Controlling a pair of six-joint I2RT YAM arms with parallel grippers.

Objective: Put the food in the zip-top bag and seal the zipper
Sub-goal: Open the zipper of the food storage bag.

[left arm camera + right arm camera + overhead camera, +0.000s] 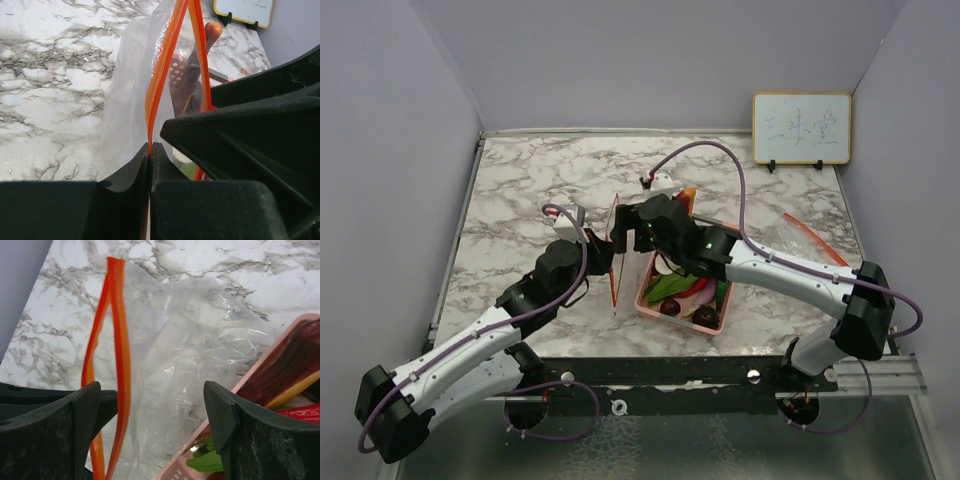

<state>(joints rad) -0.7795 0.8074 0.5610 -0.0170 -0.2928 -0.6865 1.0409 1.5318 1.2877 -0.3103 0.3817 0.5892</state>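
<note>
The clear zip-top bag [616,262] with an orange zipper hangs upright, left of the pink basket [680,322]. My left gripper [150,151] is shut on the orange zipper strip [159,85] at the middle of the mouth's left side. My right gripper [152,410] is open and empty at the bag's mouth, with one zipper strip [119,340] between its fingers. The food lies in the basket: green leaf [670,285], red chili [696,290], dark round pieces [705,317] and a white piece [670,268]. An orange carrot tip [688,195] shows beyond the right wrist.
A whiteboard [801,128] stands at the back right. A second clear bag with an orange strip [812,240] lies flat at the right. Grey walls close in the marble table [520,180] on three sides. In the right wrist view the basket rim [260,375] is just right of the bag.
</note>
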